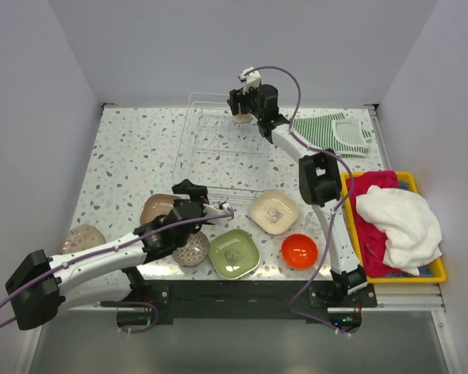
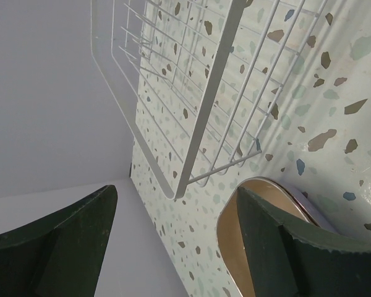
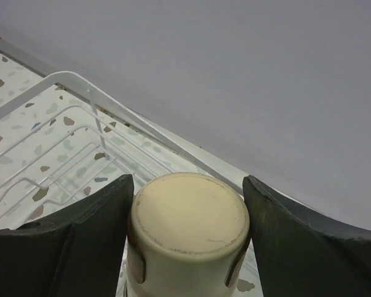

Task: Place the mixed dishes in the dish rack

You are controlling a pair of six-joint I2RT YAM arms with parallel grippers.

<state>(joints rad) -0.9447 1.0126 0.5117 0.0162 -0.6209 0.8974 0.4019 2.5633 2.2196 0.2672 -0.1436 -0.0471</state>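
Note:
The see-through wire dish rack stands at the middle back and holds no dishes. My right gripper is over its far end, shut on a cream cup held bottom-up above the rack wires. My left gripper is open and empty, just above the brown plate by the rack's near left corner. The plate's rim shows beside my right finger. The grey patterned bowl, green plate, cream plate, orange-red bowl and pale round plate lie along the front.
A striped green cloth lies at the back right. A yellow tray with red and white cloths stands at the right edge. Grey walls close in the left, back and right sides.

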